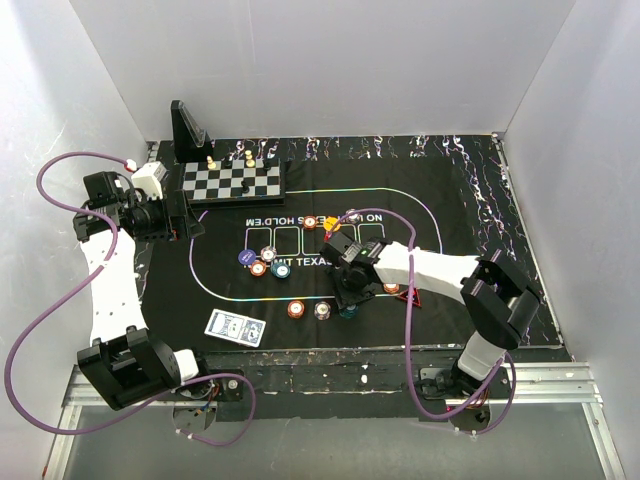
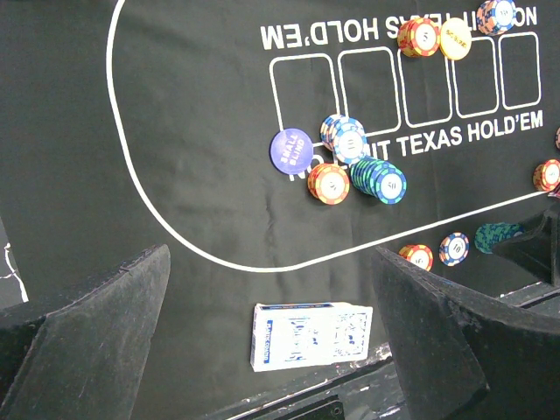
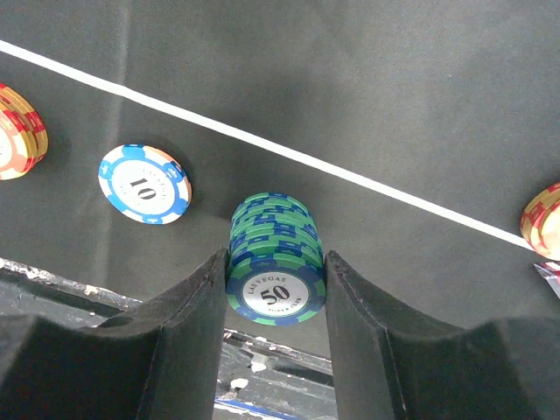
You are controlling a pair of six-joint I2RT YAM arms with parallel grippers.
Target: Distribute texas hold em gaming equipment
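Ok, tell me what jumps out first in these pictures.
The right claw pinches a green-blue chip stack marked 50, between the white line and the near edge of the mat. More chips cluster mid-mat, and a chessboard stands far left.

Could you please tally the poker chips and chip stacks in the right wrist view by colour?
Orange-and-red stacks, at the left and right edges: 2
Blue-and-white 10 chip: 1
Green-and-blue 50 stack: 1
Total: 4
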